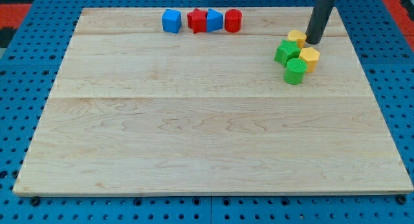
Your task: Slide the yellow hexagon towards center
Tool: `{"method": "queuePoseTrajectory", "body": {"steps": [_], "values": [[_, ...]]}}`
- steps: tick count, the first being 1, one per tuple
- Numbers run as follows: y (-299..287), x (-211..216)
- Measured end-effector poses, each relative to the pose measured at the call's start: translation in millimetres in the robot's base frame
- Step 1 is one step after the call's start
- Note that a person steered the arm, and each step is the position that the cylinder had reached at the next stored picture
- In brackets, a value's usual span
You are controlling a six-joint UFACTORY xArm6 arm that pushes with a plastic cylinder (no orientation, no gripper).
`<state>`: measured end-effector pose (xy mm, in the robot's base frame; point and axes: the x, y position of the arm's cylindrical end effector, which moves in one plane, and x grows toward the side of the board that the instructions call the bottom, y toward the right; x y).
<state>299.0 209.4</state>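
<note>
The wooden board (207, 133) is bare at its centre. My tip (315, 41) — a bare rod, holding nothing — stands at the view's upper right, touching or just beside a yellow block (297, 37), with the yellow hexagon (310, 57) just below it. The approach step seems in hand; next calls for pushing leftward and down, past the green blocks (286, 52). Counted: two yellow, two green, two blue (171, 21), two red (233, 21) — eight blocks.

Our rod (321, 13) runs off the view's top edge. It covers part of one yellow block (297, 37), so its shape is unclear. The blue pegboard (19, 68) around the desk (194, 133) is cropped on all sides.
</note>
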Motion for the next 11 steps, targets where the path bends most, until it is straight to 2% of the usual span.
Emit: {"method": "queuePoseTrajectory", "body": {"steps": [2, 3, 4, 5, 11], "values": [[-24.9, -8.1], [-15.9, -8.1], [12.9, 22.1], [10.4, 49.9], [-12.2, 58.9]]}}
